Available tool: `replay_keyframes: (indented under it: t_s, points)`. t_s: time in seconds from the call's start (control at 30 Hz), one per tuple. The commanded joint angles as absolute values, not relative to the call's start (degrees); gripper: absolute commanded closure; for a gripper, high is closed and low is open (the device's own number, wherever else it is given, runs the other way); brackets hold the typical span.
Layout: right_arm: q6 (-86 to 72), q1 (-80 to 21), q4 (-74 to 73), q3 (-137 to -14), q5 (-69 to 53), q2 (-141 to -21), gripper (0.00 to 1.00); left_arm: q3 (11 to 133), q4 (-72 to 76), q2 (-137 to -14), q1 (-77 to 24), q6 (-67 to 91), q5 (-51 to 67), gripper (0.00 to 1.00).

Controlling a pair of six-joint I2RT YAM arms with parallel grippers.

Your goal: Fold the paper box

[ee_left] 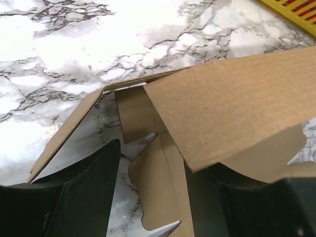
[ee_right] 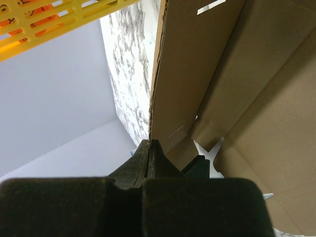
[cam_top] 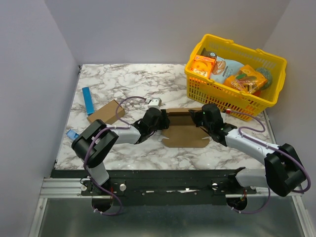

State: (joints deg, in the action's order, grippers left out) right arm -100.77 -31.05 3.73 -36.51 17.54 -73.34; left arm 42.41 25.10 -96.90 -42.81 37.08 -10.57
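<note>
The paper box (cam_top: 185, 132) is a flat brown die-cut sheet lying mid-table, with its far panel raised. My right gripper (cam_top: 206, 118) is at the sheet's right end. In the right wrist view the gripper (ee_right: 149, 144) is shut on the thin edge of an upright panel of the paper box (ee_right: 197, 64). My left gripper (cam_top: 157, 120) is at the sheet's left end. In the left wrist view the gripper (ee_left: 155, 165) stands open, with a notched flap of the paper box (ee_left: 163, 182) lying between its fingers (ee_left: 79, 192). A lifted panel (ee_left: 232, 108) covers the tip of the right finger.
A second small brown carton (cam_top: 105, 111) lies at the left beside a blue strip (cam_top: 89, 100), and a small blue item (cam_top: 72, 134) sits near the table's left edge. The white block (cam_top: 154, 103) on the left gripper is its wrist camera. A yellow basket (cam_top: 276, 61) holding snack packs stands at the back right.
</note>
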Motion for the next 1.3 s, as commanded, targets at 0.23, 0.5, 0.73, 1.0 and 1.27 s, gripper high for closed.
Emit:
replay_keyframes:
  t_s: [0.23,0.5,0.73,1.0,1.27]
  points:
    - [-101.2,-31.3,1.2,-38.7,17.1,-75.7,0.99,45.3,28.3,-102.7,-42.5,36.8,-11.3,0.37]
    - [-101.0,-31.3,1.2,-39.1,16.4,-76.7,0.99,46.1,32.7,-103.6,-43.1,35.6,-9.7,0.49]
    - [-100.7,-31.3,1.2,-39.2,15.9,-77.3,0.99,48.2,33.0,-104.6,-45.9,33.0,-11.3,0.49]
    - [-100.9,-31.3,1.2,-39.0,15.9,-77.8,0.99,49.0,33.1,-106.1,-46.6,34.1,-10.3,0.50]
    - [-101.9,-31.3,1.2,-38.4,16.9,-77.7,0.99,44.2,30.4,-95.4,-46.5,28.0,-8.4,0.33]
